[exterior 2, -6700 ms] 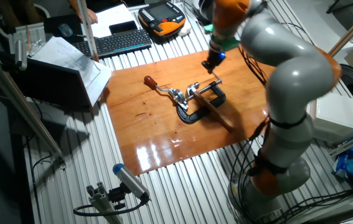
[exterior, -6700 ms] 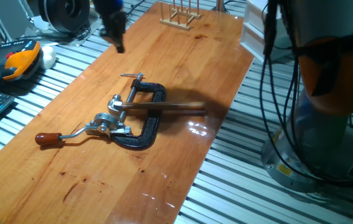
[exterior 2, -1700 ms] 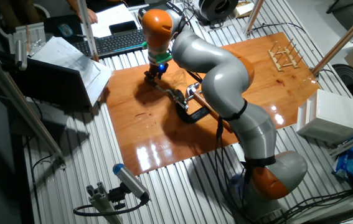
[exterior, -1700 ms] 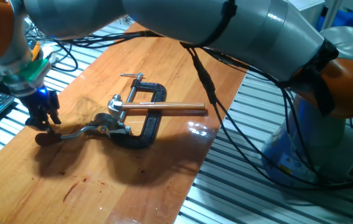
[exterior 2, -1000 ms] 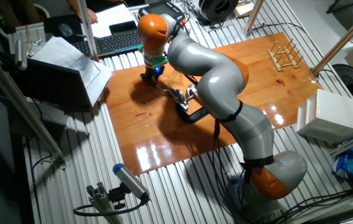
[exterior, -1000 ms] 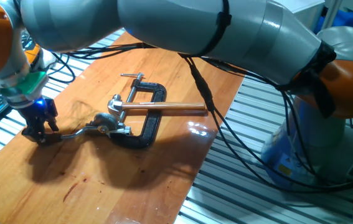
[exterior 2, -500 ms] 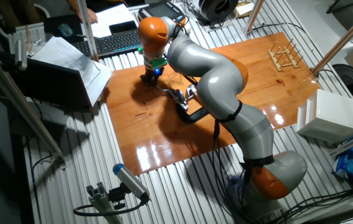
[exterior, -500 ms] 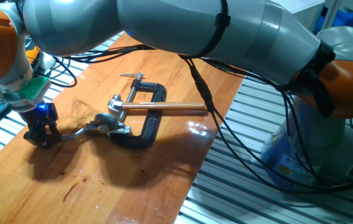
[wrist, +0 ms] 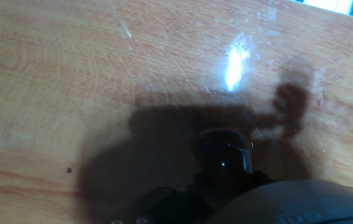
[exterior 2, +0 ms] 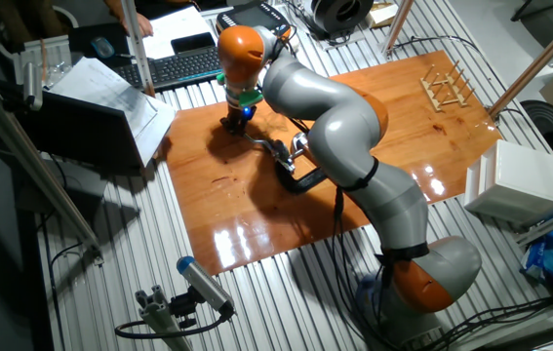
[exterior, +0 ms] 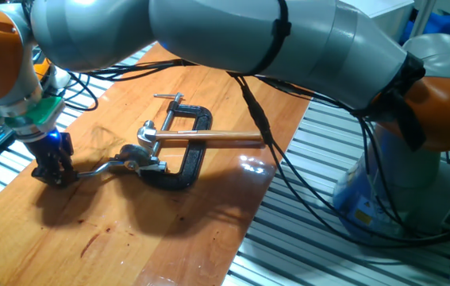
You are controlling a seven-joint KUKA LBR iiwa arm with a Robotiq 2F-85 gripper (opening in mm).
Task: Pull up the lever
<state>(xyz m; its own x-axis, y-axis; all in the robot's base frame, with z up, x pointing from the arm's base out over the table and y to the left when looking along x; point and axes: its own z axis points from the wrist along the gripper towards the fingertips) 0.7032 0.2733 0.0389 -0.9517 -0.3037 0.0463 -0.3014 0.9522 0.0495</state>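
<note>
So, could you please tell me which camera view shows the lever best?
One fixed view: the lever's bent metal arm runs in plain sight from the clamp to the gripper, which hides the knob. The other fixed view shows it small and far off. The hand view is dark and blurred, showing only a rounded shape.

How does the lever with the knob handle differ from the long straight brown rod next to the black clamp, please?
The lever is thin, bent silver metal lying low near the wooden table, while the rod is straight, brown and thicker. The lever's knob end sits in the claw; the rod's far end hangs free. The lever points away from the black clamp; the rod passes over the clamp. Only the lever joins the silver mechanism; the rod is a hammer's handle.
</note>
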